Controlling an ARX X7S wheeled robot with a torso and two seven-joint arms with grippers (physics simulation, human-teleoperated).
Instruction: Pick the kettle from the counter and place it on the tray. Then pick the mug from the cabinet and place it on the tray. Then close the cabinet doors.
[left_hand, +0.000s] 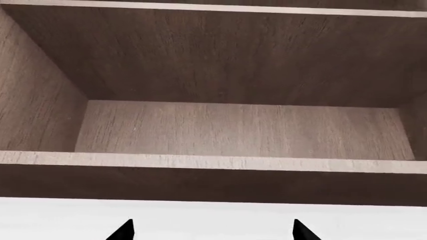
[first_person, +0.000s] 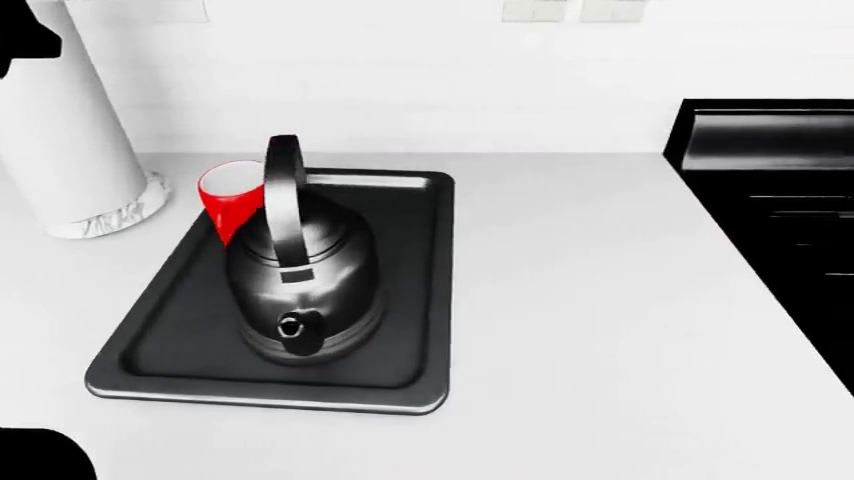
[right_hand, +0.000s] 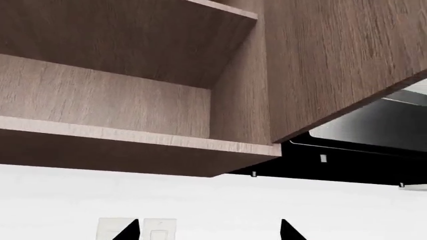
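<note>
In the head view the dark glossy kettle (first_person: 302, 275) stands upright on the black tray (first_person: 407, 300), which lies on the white counter (first_person: 601, 300). The red mug (first_person: 230, 195) sits on the tray's far left corner, right behind the kettle. Both wrist views look up into the open wooden cabinet (left_hand: 240, 130), and its shelves show nothing on them. My left gripper (left_hand: 213, 231) is open, its two tips wide apart in front of the white wall. My right gripper (right_hand: 210, 231) is open too, with nothing between its tips. Part of my left gripper shows at the top left edge of the head view.
A tall white cylinder (first_person: 67, 140) stands on the counter left of the tray. The black stove (first_person: 787, 200) borders the counter on the right. In the right wrist view a wood panel (right_hand: 333, 65) juts out at the cabinet's side, above a black hood (right_hand: 347, 165); wall switches (right_hand: 160, 227) sit below.
</note>
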